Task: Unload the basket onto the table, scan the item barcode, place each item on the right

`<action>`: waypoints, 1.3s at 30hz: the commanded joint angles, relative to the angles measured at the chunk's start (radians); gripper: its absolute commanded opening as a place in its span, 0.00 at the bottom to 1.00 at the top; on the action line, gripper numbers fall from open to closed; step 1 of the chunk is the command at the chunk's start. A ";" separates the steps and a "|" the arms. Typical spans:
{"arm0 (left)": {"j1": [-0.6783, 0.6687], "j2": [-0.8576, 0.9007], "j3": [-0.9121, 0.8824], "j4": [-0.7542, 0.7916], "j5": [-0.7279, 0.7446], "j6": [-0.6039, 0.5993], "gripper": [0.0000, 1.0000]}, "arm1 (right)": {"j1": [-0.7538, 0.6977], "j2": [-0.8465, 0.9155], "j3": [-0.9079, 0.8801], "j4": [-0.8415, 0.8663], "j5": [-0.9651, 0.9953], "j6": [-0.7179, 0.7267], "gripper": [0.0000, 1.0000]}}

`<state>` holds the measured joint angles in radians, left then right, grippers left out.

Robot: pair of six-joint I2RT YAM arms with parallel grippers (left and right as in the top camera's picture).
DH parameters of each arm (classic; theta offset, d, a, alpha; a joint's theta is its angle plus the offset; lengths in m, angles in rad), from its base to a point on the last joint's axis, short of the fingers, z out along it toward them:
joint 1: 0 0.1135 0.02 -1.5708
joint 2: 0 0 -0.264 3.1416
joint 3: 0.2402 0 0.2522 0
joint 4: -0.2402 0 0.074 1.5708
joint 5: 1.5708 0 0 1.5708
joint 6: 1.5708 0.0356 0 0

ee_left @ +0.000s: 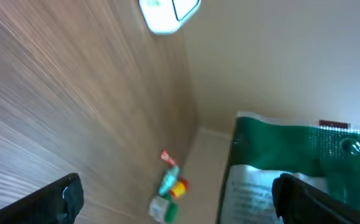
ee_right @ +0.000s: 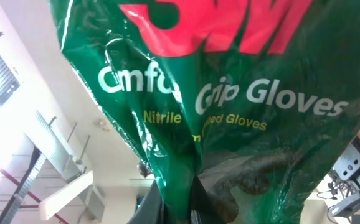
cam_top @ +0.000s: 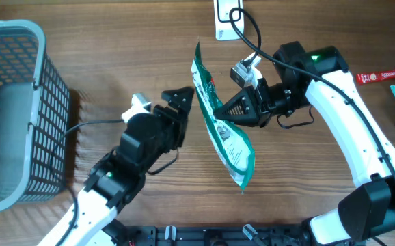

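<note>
- Mid-frame in the overhead view: pack (cam_top: 228, 143), hanging on edge above the surface (cam_top: 115, 55), one end toward the top of the frame, the other toward the bottom.
- Pinched by the right tool (cam_top: 218, 113), jaws shut tight on the pack's right side about halfway down; from the right wrist, mostly green film and glove lettering filling the frame.
- Just left of the pack, seemingly not touching: left tool (cam_top: 186, 116), jaws spread fully wide, nothing held.
- At the top edge, centre: white cabled device, likely the scanner (cam_top: 226, 19), well apart from the pack.
- Barcode not made out anywhere; printed panel (ee_left: 248, 193) at lower right of the left wrist view a likely spot.
- Judged step: passing the pack from the right tool to the left.
- Find the code first, then turn the wrist slowly to face it at the scanner window.
- Carry the pack toward the top of the frame with the film flat; glare or a crease across the bars likely to spoil the read.
- Grip firmly, clear of the printed panel, with no finger over the code.
- Use the left tool to take the pack from the right tool; otherwise leave it out of the scanner's line.
- Pause once the code faces the window.
</note>
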<state>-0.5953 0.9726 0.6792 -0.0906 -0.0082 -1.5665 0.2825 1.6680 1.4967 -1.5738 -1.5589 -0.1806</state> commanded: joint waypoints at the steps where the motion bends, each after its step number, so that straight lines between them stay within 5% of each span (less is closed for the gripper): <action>1: 0.004 0.070 -0.014 0.137 0.103 -0.073 1.00 | 0.000 0.000 0.003 0.029 -0.064 0.027 0.04; 9: 0.004 0.090 -0.014 0.400 0.093 -0.073 1.00 | -0.040 0.000 0.003 0.145 -0.064 0.179 0.04; 17: 0.004 0.090 -0.014 0.460 0.065 -0.073 1.00 | -0.041 0.000 0.003 0.376 -0.064 0.529 0.04; 27: 0.004 0.090 -0.014 0.490 -0.051 -0.103 1.00 | -0.037 -0.030 0.003 0.908 -0.064 1.174 0.04; 39: 0.004 0.103 -0.014 0.607 -0.177 -0.151 1.00 | 0.052 -0.039 0.003 1.536 -0.062 1.723 0.04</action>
<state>-0.5934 1.0630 0.6636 0.5175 -0.1375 -1.7073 0.3325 1.6581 1.4887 -0.1165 -1.5597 1.3575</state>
